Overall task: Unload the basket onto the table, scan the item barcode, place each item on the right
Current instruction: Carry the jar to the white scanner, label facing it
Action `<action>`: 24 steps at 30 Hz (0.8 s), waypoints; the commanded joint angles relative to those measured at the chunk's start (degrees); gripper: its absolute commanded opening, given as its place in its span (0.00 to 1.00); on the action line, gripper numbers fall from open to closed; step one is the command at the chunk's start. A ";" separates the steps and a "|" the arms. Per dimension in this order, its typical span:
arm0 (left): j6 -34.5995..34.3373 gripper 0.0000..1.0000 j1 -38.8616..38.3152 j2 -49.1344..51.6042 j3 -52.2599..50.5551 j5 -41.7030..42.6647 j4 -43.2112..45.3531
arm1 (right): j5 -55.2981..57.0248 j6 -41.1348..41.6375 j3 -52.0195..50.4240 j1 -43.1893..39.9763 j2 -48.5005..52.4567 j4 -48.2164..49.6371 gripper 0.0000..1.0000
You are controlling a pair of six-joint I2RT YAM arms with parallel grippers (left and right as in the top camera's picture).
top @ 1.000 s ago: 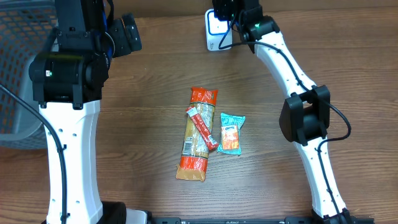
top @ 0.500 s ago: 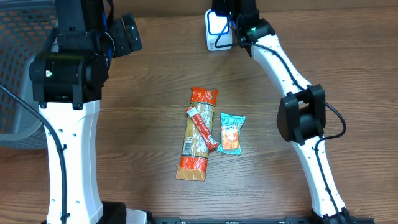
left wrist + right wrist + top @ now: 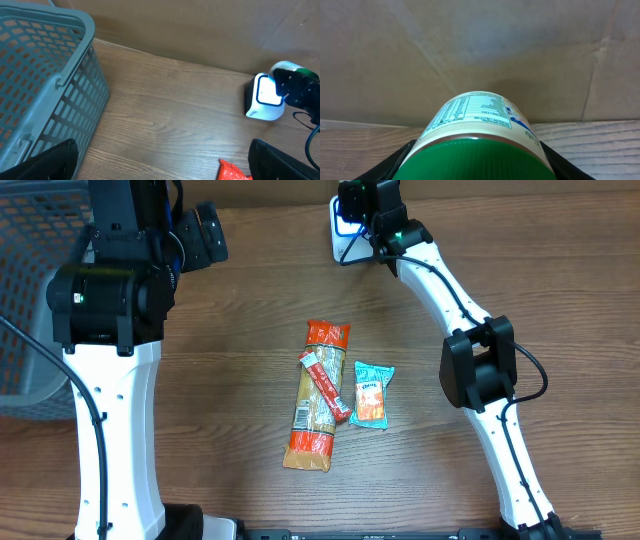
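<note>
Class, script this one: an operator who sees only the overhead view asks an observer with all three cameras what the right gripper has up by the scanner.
Operator: What is the right gripper holding by the scanner? My view hides it.
Observer: A jar with a green lid, clamped in it.
Operator: Which side of the jar faces the wrist camera?
Observer: The nutrition panel, just above the lid.
Operator: And the left gripper?
Observer: Open wide, with nothing in it.
</note>
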 commanded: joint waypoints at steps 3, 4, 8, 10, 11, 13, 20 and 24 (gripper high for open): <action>1.07 1.00 0.22 -0.17 0.55 -0.59 0.02 | 1.03 0.04 0.87 0.15 -0.81 0.44 0.04; 1.07 1.00 0.22 -0.17 0.55 -0.59 0.02 | 1.01 0.04 0.87 0.17 -0.81 0.44 0.04; 1.07 1.00 0.22 -0.17 0.55 -0.59 0.02 | 1.05 -0.26 0.87 0.37 -0.81 1.03 0.04; 1.07 1.00 0.22 -0.17 0.55 -0.59 0.02 | 1.03 -1.33 1.14 0.37 -1.29 2.47 0.04; 1.07 1.00 0.22 -0.17 0.55 -0.59 0.02 | 1.05 -1.70 1.51 0.37 -1.84 2.56 0.04; 1.07 1.00 0.22 -0.17 0.55 -0.59 0.02 | 1.03 -2.97 2.45 0.09 -5.44 0.83 0.04; 1.07 1.00 0.22 -0.17 0.55 -0.59 0.02 | 1.22 -4.68 2.78 -1.68 -19.58 -14.19 0.04; 1.07 1.00 0.22 -0.17 0.55 -0.59 0.02 | 1.20 -1.84 2.78 -4.28 -26.25 -30.32 0.04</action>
